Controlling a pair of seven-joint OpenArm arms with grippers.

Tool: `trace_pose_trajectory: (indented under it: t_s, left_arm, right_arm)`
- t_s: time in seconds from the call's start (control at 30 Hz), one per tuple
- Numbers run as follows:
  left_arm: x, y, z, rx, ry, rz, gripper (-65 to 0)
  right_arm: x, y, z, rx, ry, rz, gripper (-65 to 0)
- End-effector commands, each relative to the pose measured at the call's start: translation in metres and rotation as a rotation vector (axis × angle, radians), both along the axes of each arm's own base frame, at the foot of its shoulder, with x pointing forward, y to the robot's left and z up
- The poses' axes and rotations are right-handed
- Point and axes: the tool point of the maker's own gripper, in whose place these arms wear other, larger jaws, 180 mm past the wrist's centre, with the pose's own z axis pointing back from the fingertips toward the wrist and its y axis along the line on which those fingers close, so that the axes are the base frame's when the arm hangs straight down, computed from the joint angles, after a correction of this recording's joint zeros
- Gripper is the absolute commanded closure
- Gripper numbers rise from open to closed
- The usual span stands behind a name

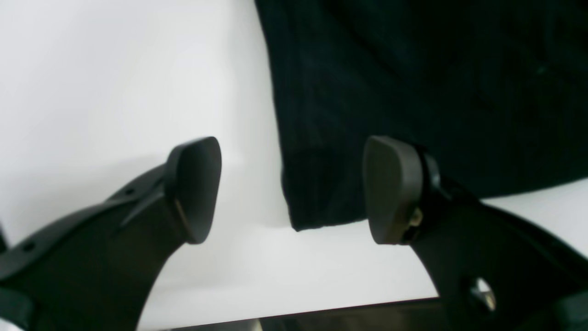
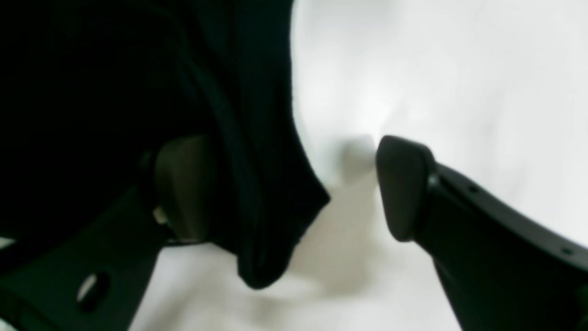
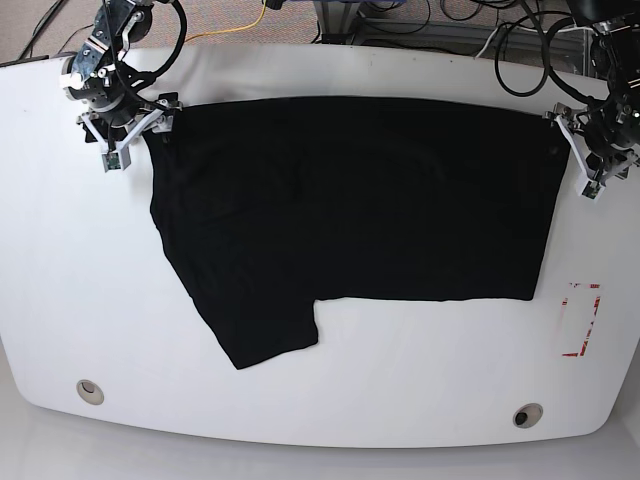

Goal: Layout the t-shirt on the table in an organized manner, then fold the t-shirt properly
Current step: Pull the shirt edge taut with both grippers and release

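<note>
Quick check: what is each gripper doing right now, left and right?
Left gripper: open, straddling a corner of the t-shirt, holding nothing.
Right gripper: open, a t-shirt edge between its jaws, not clamped.

The black t-shirt (image 3: 350, 200) lies flat across the white bench (image 3: 100, 300) — one sleeve (image 3: 255, 330) angled toward 7 o'clock.

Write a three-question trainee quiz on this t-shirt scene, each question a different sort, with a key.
1. True or false: the left gripper has clamped the t-shirt.
2. Multiple choice: the red tape rectangle lies A) under the t-shirt, B) on bare table beside the t-shirt, C) at a metal-ringed hole.
3. Fill in: in the right wrist view, a cloth corner sits between the open fingers of the right gripper, hiding part of one ____.

Key: 1 false, its jaws are open; 2 B; 3 finger.
</note>
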Motion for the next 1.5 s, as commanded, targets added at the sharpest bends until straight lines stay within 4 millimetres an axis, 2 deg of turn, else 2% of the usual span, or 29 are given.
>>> trace_pose_trajectory:
  t_s: [0.0,0.17,0.27,0.33,0.4,0.5,0.53,0.63,0.73,0.83,1.07,1.47]
  left_arm:
    - [0.001,0.003,-0.002,-0.002,0.007,-0.007,-45.1]
    - [0.002,0.001,-0.008,-0.025,0.003,-0.003,-45.1]
    - [-0.001,-0.006,-0.02,-0.049,0.028,-0.018,-44.9]
    - [-0.005,-0.011,-0.03,-0.064,0.058,-0.029,-42.5]
    - [-0.009,-0.016,-0.038,-0.076,0.08,-0.039,-36.7]
    - [-0.011,-0.021,-0.042,-0.081,0.097,-0.056,-24.4]
    - [-0.011,-0.025,-0.044,-0.083,0.102,-0.069,-18.1]
    - [-0.013,-0.03,-0.046,-0.085,0.114,-0.087,-8.2]
    - [-0.015,-0.031,-0.047,-0.083,0.121,-0.09,-4.2]
    - [-0.021,-0.03,-0.05,-0.083,0.136,-0.088,-4.0]
    - [-0.044,-0.04,-0.043,-0.056,0.147,-0.143,-4.0]
    - [-0.087,-0.057,-0.026,0.003,0.199,-0.241,-4.2]
  right_arm:
    - [-0.003,-0.005,0.0,-0.023,0.022,0.002,-52.3]
    - [-0.003,-0.005,0.0,-0.023,0.022,0.002,-51.5]
    - [-0.003,-0.005,0.0,-0.023,0.022,0.002,-46.8]
    - [-0.003,-0.005,0.0,-0.023,0.022,0.002,-42.3]
    - [-0.003,-0.005,0.0,-0.023,0.022,0.002,-36.3]
    - [-0.004,-0.005,-0.001,-0.022,0.025,0.002,-28.5]
    - [-0.005,-0.005,-0.001,-0.022,0.026,0.002,-24.7]
    - [-0.007,-0.005,-0.002,-0.023,0.032,0.002,-16.5]
    - [-0.008,-0.006,-0.003,-0.024,0.035,-0.001,-7.5]
    - [-0.017,-0.008,-0.006,-0.029,0.055,-0.003,-1.1]
    - [-0.039,-0.012,-0.011,-0.043,0.102,0.001,-0.8]
    - [-0.077,-0.029,0.002,-0.122,0.148,0.005,-0.8]
